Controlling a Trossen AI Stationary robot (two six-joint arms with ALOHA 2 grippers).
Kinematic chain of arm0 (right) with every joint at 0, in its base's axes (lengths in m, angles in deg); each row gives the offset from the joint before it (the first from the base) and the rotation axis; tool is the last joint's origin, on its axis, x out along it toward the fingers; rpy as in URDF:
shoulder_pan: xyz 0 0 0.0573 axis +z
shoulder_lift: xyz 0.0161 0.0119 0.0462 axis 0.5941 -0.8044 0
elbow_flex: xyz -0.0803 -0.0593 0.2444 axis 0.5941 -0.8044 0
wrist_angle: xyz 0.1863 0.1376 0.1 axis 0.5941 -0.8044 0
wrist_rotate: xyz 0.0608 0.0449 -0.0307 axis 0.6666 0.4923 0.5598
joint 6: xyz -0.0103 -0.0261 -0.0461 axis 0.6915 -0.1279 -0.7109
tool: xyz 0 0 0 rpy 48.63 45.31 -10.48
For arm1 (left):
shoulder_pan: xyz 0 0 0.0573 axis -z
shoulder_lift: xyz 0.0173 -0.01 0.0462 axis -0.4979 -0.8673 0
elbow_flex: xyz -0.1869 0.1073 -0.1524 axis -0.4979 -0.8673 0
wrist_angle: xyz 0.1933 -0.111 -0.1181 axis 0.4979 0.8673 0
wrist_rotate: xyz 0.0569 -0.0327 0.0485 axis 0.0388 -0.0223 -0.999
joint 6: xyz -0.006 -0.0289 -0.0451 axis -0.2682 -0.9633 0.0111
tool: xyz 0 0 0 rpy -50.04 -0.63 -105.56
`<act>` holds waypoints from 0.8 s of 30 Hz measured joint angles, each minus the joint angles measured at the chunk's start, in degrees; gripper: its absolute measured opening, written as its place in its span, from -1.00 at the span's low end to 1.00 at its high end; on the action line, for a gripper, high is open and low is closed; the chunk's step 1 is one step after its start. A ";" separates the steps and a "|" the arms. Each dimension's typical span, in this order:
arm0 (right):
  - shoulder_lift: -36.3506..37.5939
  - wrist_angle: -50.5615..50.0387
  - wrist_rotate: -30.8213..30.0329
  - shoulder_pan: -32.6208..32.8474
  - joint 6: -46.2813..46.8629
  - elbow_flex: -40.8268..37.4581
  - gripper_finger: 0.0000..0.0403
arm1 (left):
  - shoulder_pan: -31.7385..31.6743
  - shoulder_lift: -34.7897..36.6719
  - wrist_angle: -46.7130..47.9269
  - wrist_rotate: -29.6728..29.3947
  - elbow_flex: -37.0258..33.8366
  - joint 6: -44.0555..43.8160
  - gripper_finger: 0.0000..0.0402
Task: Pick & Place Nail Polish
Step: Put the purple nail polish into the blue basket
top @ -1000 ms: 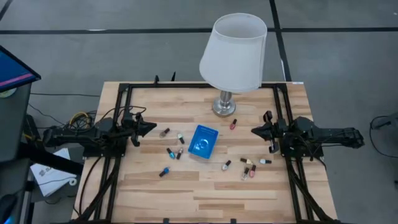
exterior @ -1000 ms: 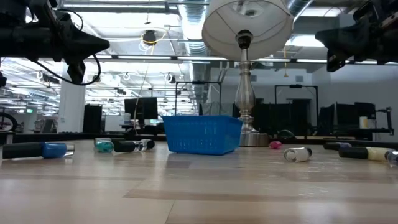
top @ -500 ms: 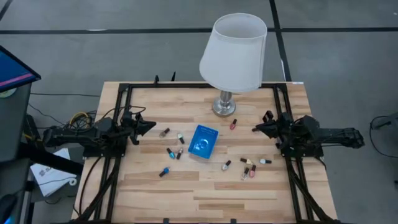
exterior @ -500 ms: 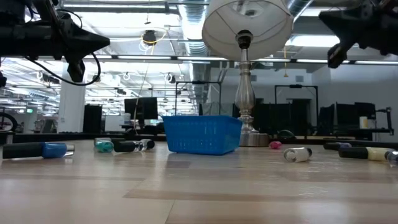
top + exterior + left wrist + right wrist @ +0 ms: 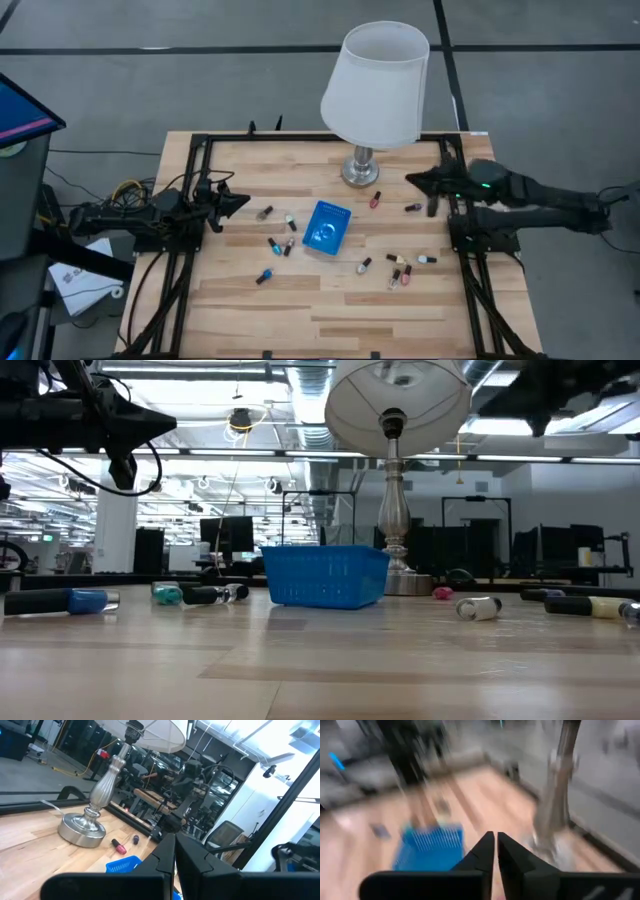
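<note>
Several tiny nail polish bottles lie on their sides on the wooden table: one group (image 5: 277, 240) left of the small blue basket (image 5: 326, 227), another (image 5: 402, 268) to its right. A pink bottle (image 5: 375, 200) and a dark one (image 5: 413, 208) lie near the lamp base. In the low view they show as a pink bottle (image 5: 62, 601) and a dark one (image 5: 478, 607). My left gripper (image 5: 243, 203) is shut and empty, held above the table's left side. My right gripper (image 5: 410, 180) is shut and empty, raised right of the lamp base.
A table lamp with a white shade (image 5: 377, 85) and a metal base (image 5: 360, 170) stands at the far middle. Black frame rails (image 5: 190, 250) run along the table's left and right sides. A screen (image 5: 20, 115) stands off the table's left.
My right gripper has risen and gone toward the table's far edge, beside the lamp base, staying shut. This has uncovered a dark bottle that lay under it. My left gripper and the bottles have kept still.
</note>
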 joint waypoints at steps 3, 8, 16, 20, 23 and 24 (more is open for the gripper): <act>-7.94 -12.30 -0.02 -0.92 -1.35 6.96 -0.73 | 0.01 0.00 -0.19 0.01 0.00 0.00 -0.96; -17.65 -24.30 0.07 -0.53 -7.76 13.55 -0.38 | 0.00 0.00 -0.32 0.12 0.00 -0.01 -0.96; -26.12 -29.34 2.42 -0.49 -12.35 12.01 0.06 | 0.01 -0.15 -0.73 0.16 0.00 -0.01 -0.96; -30.04 -28.78 3.70 -1.32 -15.40 9.92 0.05 | 0.01 -0.39 -0.86 0.14 0.00 0.00 -0.96; -32.45 -28.99 3.91 -2.74 -17.65 8.23 0.00 | 0.01 -0.37 -1.19 0.06 0.00 -0.01 -0.96; -33.11 -28.68 4.30 -3.26 -18.43 7.72 -0.01 | 0.01 -0.37 -1.13 0.10 0.00 -0.01 -0.96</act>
